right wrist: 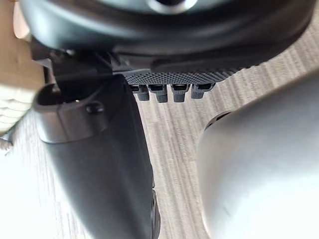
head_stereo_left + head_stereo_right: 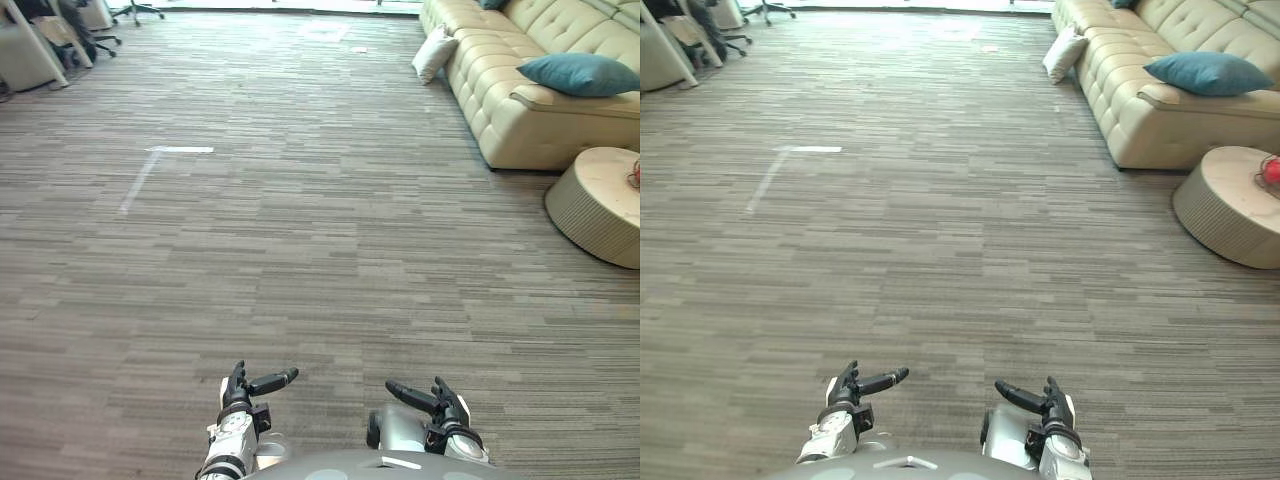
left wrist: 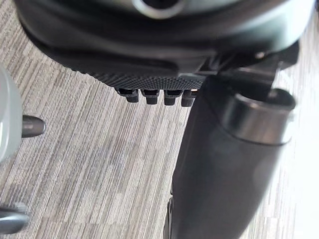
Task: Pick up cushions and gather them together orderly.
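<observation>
A teal cushion (image 2: 582, 74) lies on the near end of the cream sofa (image 2: 520, 120) at the far right. A white cushion (image 2: 434, 54) leans on the floor against the sofa's side, further back. Another teal cushion (image 2: 492, 4) peeks in at the sofa's far end. My left hand (image 2: 243, 388) and right hand (image 2: 432, 402) hover low at the bottom of the eye views, far from the cushions, both open with fingers straight and nothing held. The left hand (image 3: 224, 164) and right hand (image 1: 99, 164) show carpet beyond their fingers in the wrist views.
A round beige ottoman (image 2: 600, 205) stands at the right, near the sofa's front, with a red object (image 2: 1272, 170) on it. Office chairs (image 2: 135, 10) and a desk (image 2: 25, 55) stand at the far left. White tape marks (image 2: 160, 160) lie on the wide grey carpet.
</observation>
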You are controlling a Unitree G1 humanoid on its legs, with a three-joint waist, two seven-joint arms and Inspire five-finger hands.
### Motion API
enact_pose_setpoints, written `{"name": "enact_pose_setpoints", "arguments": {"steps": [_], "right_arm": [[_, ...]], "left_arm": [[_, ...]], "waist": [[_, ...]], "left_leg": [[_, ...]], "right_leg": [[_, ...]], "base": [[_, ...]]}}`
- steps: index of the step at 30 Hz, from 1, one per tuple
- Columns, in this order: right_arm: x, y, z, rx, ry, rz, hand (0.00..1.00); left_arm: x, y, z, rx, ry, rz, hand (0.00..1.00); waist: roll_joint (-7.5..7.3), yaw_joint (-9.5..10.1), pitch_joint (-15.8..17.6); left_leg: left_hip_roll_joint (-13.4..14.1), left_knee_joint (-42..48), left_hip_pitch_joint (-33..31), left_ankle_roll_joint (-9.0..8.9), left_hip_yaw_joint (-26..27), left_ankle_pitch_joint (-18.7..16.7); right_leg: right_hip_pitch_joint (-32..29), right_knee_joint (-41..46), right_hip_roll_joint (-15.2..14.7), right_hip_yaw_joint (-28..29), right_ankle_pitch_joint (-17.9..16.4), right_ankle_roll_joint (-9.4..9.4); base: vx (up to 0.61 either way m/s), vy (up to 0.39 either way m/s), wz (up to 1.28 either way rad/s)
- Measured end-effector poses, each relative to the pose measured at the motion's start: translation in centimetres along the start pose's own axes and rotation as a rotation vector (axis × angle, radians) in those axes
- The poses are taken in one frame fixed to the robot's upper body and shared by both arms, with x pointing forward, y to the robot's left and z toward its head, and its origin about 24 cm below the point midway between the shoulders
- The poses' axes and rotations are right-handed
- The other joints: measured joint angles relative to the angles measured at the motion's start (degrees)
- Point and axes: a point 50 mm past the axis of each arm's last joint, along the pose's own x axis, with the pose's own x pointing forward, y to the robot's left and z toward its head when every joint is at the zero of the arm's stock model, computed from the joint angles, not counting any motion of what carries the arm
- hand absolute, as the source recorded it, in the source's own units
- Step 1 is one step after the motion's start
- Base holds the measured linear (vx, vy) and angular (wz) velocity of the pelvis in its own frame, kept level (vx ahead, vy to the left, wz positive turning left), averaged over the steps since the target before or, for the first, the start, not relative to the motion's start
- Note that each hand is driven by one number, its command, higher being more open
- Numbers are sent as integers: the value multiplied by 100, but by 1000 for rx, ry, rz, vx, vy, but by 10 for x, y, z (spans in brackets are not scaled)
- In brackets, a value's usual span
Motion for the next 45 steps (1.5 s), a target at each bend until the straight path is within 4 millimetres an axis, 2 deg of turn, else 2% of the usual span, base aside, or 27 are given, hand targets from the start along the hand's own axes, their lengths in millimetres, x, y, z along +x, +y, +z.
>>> {"name": "enact_pose_setpoints", "arguments": {"steps": [1, 2, 3, 4, 6, 8, 10, 11, 13, 16, 20, 22, 23, 24, 25, 26, 27, 28, 29, 32, 36, 37, 38, 39, 40, 44, 45], "right_arm": [[0, -1, 0, 13, 3, -4, 100], [4, -2, 5, 22, -1, -11, 100], [4, -3, 6, 23, -2, -19, 100], [5, -5, 7, 31, -3, -25, 100], [4, -10, 5, 40, 7, -42, 100], [4, -13, 2, 29, 23, -47, 100], [4, -13, 2, 15, 21, -44, 100], [3, -11, -1, -2, 30, -35, 100], [2, -9, -4, -22, 42, -25, 100], [1, -8, -6, -24, 50, -23, 100], [0, -8, -11, -32, 69, -33, 100], [-1, -8, -14, -39, 77, -35, 100], [-2, -7, -18, -37, 90, -32, 100], [-6, -4, -29, -27, 124, -27, 100], [-7, -3, -31, -12, 132, -26, 100], [-8, 3, -33, 9, 137, -18, 100], [-9, 7, -33, 16, 136, -7, 100], [-8, 9, -32, 15, 134, 1, 100], [-7, 8, -30, 5, 127, 11, 100], [-5, -1, -23, -15, 90, -2, 100], [-2, -2, -10, -15, 34, -9, 100], [-1, -1, -7, -15, 26, -6, 100], [-1, -1, -6, -11, 22, -6, 100], [-1, -1, -5, -7, 21, -7, 100], [2, -3, 1, -2, 9, -12, 100], [3, -6, 2, 18, 5, -26, 100], [2, -7, 2, 19, 7, -27, 100]], "left_arm": [[-1, -2, -4, 23, 13, -17, 100], [-1, -9, -5, 34, 26, -48, 100], [-2, -17, -5, 26, 21, -74, 100], [-3, -19, -5, 23, 19, -78, 100], [-4, -23, -6, 18, 19, -93, 100], [-4, -22, -3, 4, 3, -93, 100], [-4, -18, 1, -19, -21, -79, 100], [-4, -15, 4, -37, -35, -67, 100], [-5, -14, 9, -48, -65, -64, 100], [-5, -14, 14, -56, -96, -63, 100], [-4, -14, 23, -65, -135, -65, 100], [-4, -13, 23, -70, -135, -53, 100], [-3, -11, 25, -68, -135, -48, 100], [-3, -8, 22, -61, -124, -42, 100], [-2, -7, 23, -60, -125, -38, 100], [-1, -2, 24, -58, -125, -24, 100], [1, 1, 25, -53, -119, -13, 100], [2, 3, 26, -47, -116, -6, 100], [2, 5, 22, -40, -92, 4, 100], [1, 9, 12, -41, -59, 27, 100], [0, 4, 3, -21, -18, 8, 100], [0, 2, 2, -20, -14, 3, 100], [-1, 0, 0, -19, -10, -5, 100], [-1, -1, 0, -20, -8, -10, 100], [-1, -8, -2, -25, 6, -30, 100], [-5, -26, -7, 8, 13, -98, 100], [-5, -26, -7, 9, 15, -102, 100]], "waist": [[-13, -61, 15], [149, -75, 29], [226, -61, 46], [247, -64, 57], [362, -115, 20], [443, -118, 41], [532, -74, 60], [478, -46, 69], [435, -21, 81], [417, 79, 96], [377, 246, 116], [378, 286, 110], [291, 306, 78], [130, 303, -82], [38, 311, -116], [-148, 320, -183], [-326, 298, -157], [-379, 271, -151], [-347, 256, -127], [-139, 245, -120], [-24, 117, -74], [-13, 109, -65], [-17, 80, -58], [-11, 53, -46], [134, 40, 23], [234, -33, -18], [245, -44, -24]], "left_leg": [[-36, -158, 201, -2, -59, -14], [90, -173, 390, -10, -183, 42], [122, 62, 358, -227, -268, 244], [128, 136, 360, -270, -309, 299], [352, 1312, 53, -617, -651, 581], [715, 3644, -929, -1280, -1100, 840], [927, 4895, -1536, -1239, -1037, 704], [959, 5110, -1938, -1004, -823, 542], [966, 4599, -2500, -522, -469, 292], [911, 3103, -2902, -312, -106, 197], [696, 1124, -3293, -366, -373, 640], [657, 807, -3304, -237, -343, 850], [580, 982, -3304, -83, -360, 1289], [393, 1248, -3305, 153, -313, 1583], [300, 1319, -3259, 154, -285, 1582], [58, 1398, -3097, 212, -169, 1327], [-171, 1400, -2872, 265, -108, 1111], [-270, 1396, -2731, 300, -120, 977], [-373, 1380, -2398, 354, -157, 755], [-383, 843, -1358, 372, -245, 441], [-287, 55, -443, 349, -468, 430], [-262, -110, -255, 344, -490, 419], [-238, -265, -23, 245, -551, 309], [-223, -291, 59, 159, -629, 246], [-95, -311, 259, 48, -783, 183], [-16, 11, 429, -42, -914, 359], [31, 155, 390, -45, -969, 357]], "right_leg": [[-2, -494, 74, 16, 576, -270], [165, -411, 199, -22, 693, -782], [176, -161, 168, -9, 395, -904], [202, -86, 148, -11, 311, -917], [661, -165, 173, -151, -111, -871], [1278, -629, 438, -233, -215, -837], [1817, -1068, 663, -211, -212, -834], [2237, -1413, 758, -145, -216, -828], [2734, -1850, 812, -89, -193, -759], [3192, -2293, 813, 59, -161, -652], [3623, -2591, 754, 353, -313, -327], [3902, -2640, 699, 584, -579, -108], [4044, -2651, 579, 687, -698, 17], [4030, -2341, 309, 856, -698, 203], [3921, -2046, 177, 916, -705, 249], [3409, -788, -187, 1121, -643, 338], [2875, 535, -488, 1306, -183, 360], [2627, 1168, -609, 1376, 280, 332], [2284, 2036, -763, 1416, 374, 384], [1537, 2546, -634, 1090, 188, 209], [570, 866, -255, 299, -117, -148], [400, 115, -96, 256, -7, -133], [309, -999, 87, 324, 518, -160], [335, -1062, 123, 357, 931, -243], [480, -839, 210, 256, 971, -556], [534, 99, 61, 154, -178, -628], [598, 76, 82, 122, -261, -593]], "base": [[618, -196, 22], [747, -269, 20], [753, -279, 10], [607, -253, 14], [469, -208, 30], [459, -201, 18], [393, -114, -23], [347, -65, -30], [408, -52, -24], [375, 25, -29], [378, 143, -38], [551, 280, -60], [576, 299, -49], [711, 386, -42], [476, 266, -38], [693, 405, -15], [568, 324, -2], [682, 366, 24], [568, 248, 17], [563, 173, 14], [478, -6, 38], [644, -178, 44], [541, -195, 48], [781, -308, 55], [451, -187, 34], [523, -228, 26], [579, -264, 47]]}}
